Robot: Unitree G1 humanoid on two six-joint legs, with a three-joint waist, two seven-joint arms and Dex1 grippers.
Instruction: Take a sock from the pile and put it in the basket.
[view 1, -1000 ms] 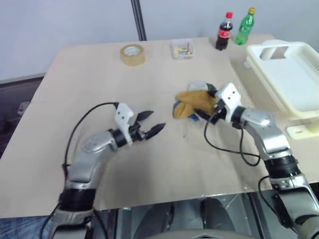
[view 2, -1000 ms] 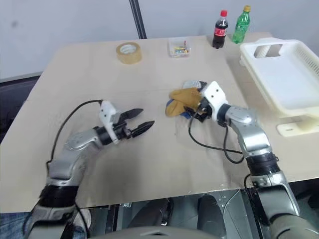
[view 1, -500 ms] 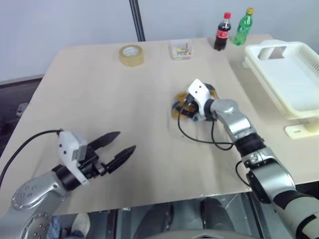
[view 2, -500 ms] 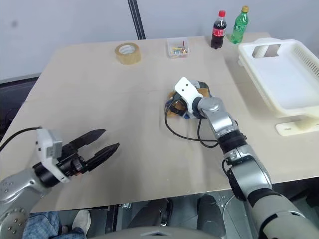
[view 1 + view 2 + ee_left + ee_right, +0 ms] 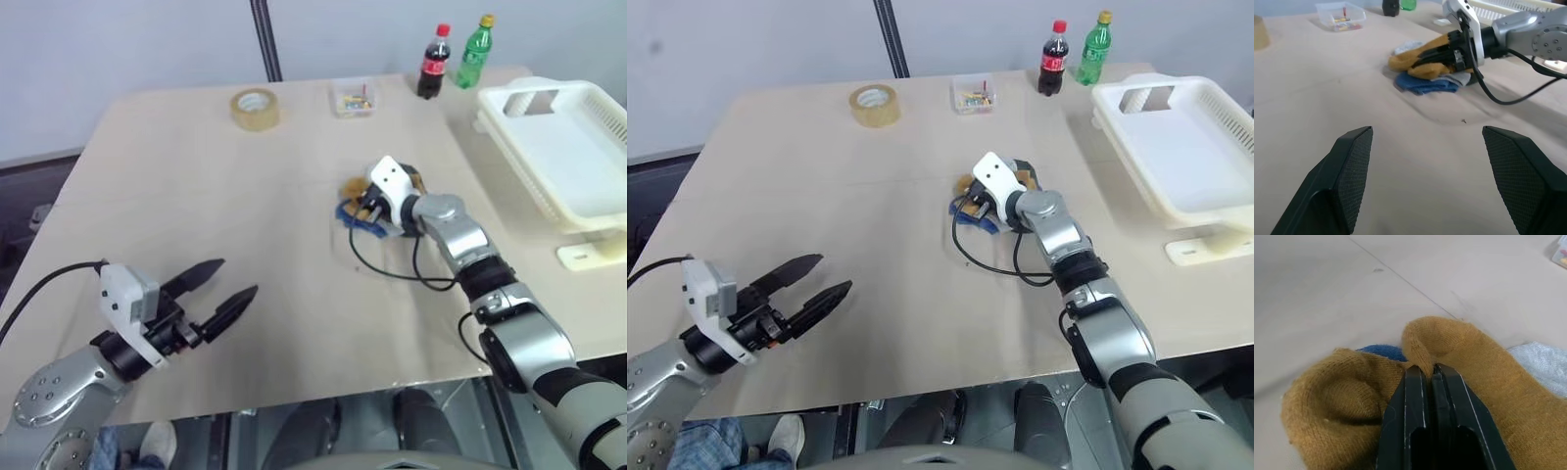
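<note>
The pile (image 5: 370, 201) of socks lies mid-table, right of centre. On top is the mustard-yellow sock (image 5: 1474, 362), over a blue sock (image 5: 1425, 83) and a light grey one (image 5: 1542, 364). My right gripper (image 5: 1428, 369) is shut, pinching a raised fold of the mustard sock between its black fingertips; from the head it sits at the pile's left side (image 5: 362, 208). My left gripper (image 5: 237, 277) hovers open and empty above the table's near left part, pointing towards the pile (image 5: 1427, 129). The cream-white basket (image 5: 588, 86) stands at the table's right edge, well apart from the pile.
A roll of tape (image 5: 255, 106), a small clear box (image 5: 356, 96) of coloured bits, a cola bottle (image 5: 431, 61) and a green bottle (image 5: 474, 51) line the far side. The basket's handle sticks out at its near end. The right arm's cable trails across the table.
My right gripper has pushed into the pile and shut on the mustard sock's fold. The left arm has drawn back towards the table's near left edge, its gripper still open.
</note>
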